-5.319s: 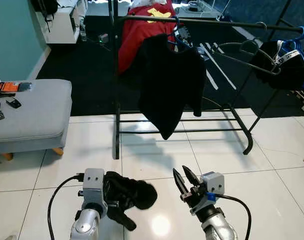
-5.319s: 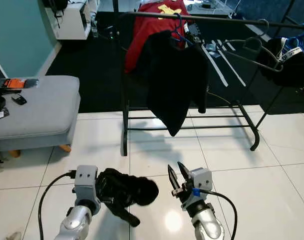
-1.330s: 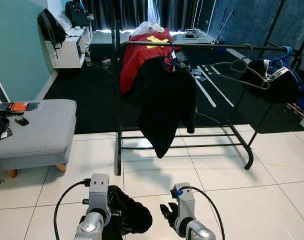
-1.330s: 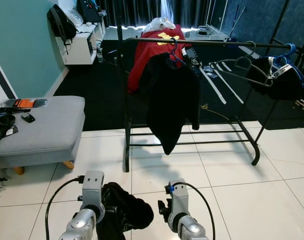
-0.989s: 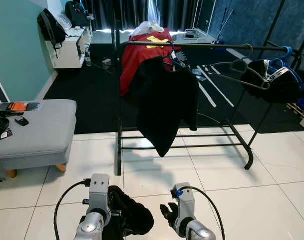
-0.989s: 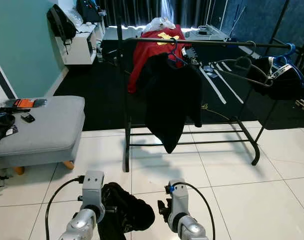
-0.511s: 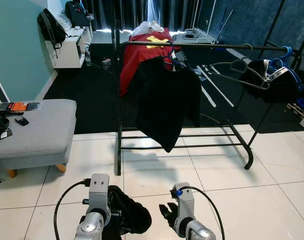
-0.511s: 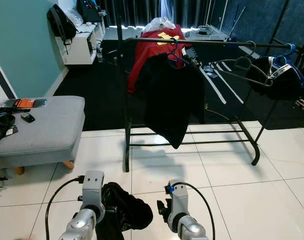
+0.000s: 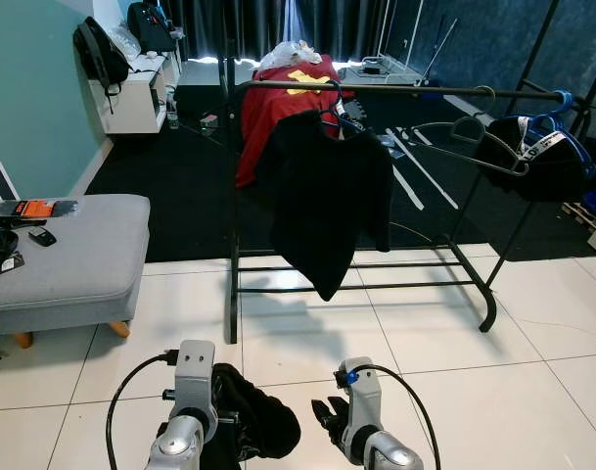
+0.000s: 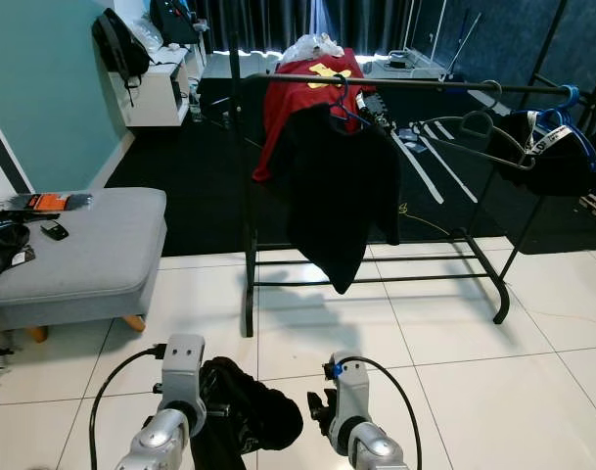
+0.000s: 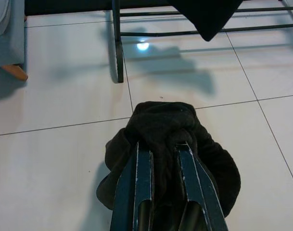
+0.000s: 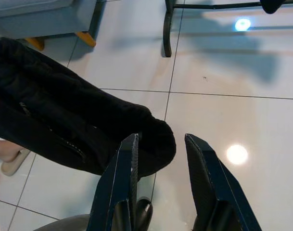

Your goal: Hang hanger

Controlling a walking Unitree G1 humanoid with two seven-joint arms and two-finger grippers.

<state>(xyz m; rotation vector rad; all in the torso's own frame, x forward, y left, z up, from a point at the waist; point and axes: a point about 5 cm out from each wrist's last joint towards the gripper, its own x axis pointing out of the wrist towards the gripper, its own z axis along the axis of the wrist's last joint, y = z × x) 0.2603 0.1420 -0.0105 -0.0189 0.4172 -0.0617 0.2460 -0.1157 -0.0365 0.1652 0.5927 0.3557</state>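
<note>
A black shirt (image 9: 327, 196) hangs from a blue hanger (image 9: 337, 110) on the black rail (image 9: 415, 91) of a clothes rack, in front of a red shirt (image 9: 278, 113). Low in front of me, my left gripper (image 11: 163, 144) is shut on a bunched black garment (image 11: 160, 125) above the white tiles. My right gripper (image 12: 160, 139) is open beside it with nothing between its fingers; the garment's dark bulk (image 12: 64, 125) lies just off its fingertips. Both wrists (image 9: 193, 367) sit at the bottom of the head views.
Empty hangers (image 9: 459, 132) and a dark garment (image 9: 542, 162) hang at the rail's right end. The rack's base bars (image 9: 376, 264) cross the tiles ahead. A grey ottoman (image 9: 63, 250) stands to the left. Beyond the rack is dark carpet, with a white shelf (image 9: 141, 93) beyond it.
The hung black shirt sways a little on the rail. Since five seconds ago the view has tilted up and my right gripper has dropped lower; the left still holds the garment.
</note>
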